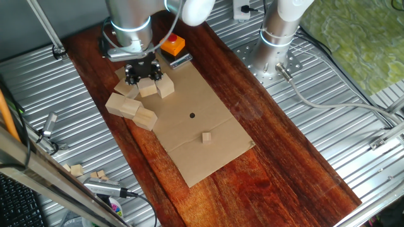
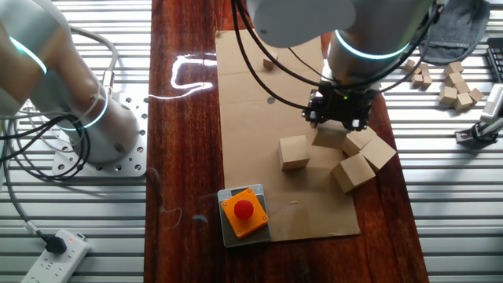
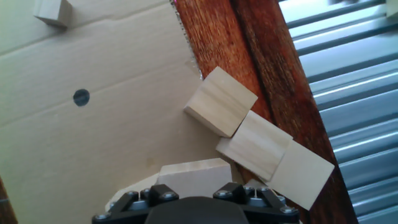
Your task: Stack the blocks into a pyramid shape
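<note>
Hand view alone shows jaws clamped on a block (image 3: pixel 189 173); three blocks (image 3: pixel 256 144) touching

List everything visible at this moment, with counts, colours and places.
blocks: at least five, pale wood, clustered at the cardboard's edge
tiny cube: one, pale wood, alone on the cardboard
button box: one, orange with red button, cardboard corner
cardboard: one, brown, on the table
table: one, dark red wood
spare small blocks: several, pale, beside the table
second arm: one, white, beside the table
gripper: one, black, low over the cluster
</note>
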